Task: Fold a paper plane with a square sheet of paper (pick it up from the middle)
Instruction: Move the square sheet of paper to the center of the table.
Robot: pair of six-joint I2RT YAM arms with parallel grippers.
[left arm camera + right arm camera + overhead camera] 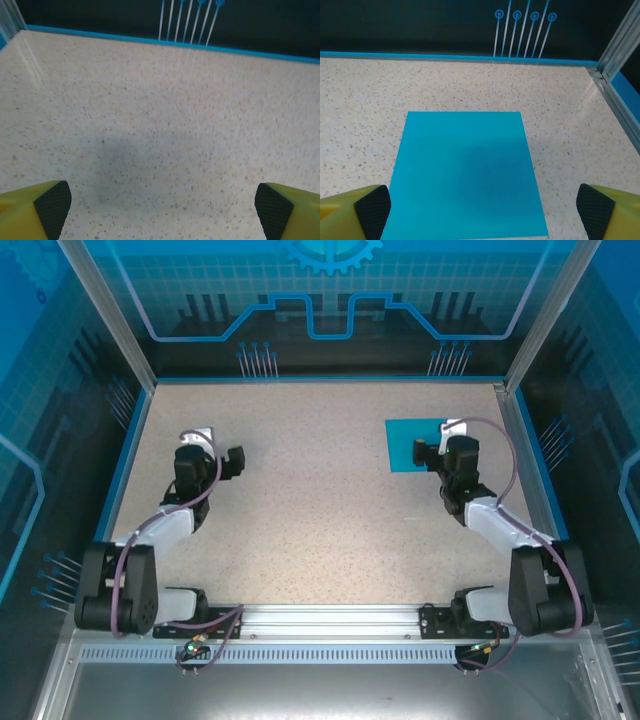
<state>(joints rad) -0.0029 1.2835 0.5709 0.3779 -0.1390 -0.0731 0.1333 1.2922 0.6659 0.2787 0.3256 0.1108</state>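
Note:
The square sheet of paper [410,443] lies flat and unfolded on the speckled table at the back right, plain teal-blue. In the right wrist view the sheet [465,175] spreads out below and ahead of my right gripper [480,212], whose yellow fingers [367,212] stand wide apart, open, with nothing held. From above, my right gripper [430,450] hovers over the sheet's right edge. My left gripper [232,462] is over bare table at the left; its fingers [50,205] are spread open around nothing. No folded paper plane is in view.
A blue-edged back wall [320,377] and metal frame posts [525,350] bound the speckled table [310,510]. The right post [620,47] stands close beyond the sheet. Both arm bases sit on the rail [330,620] at the near edge.

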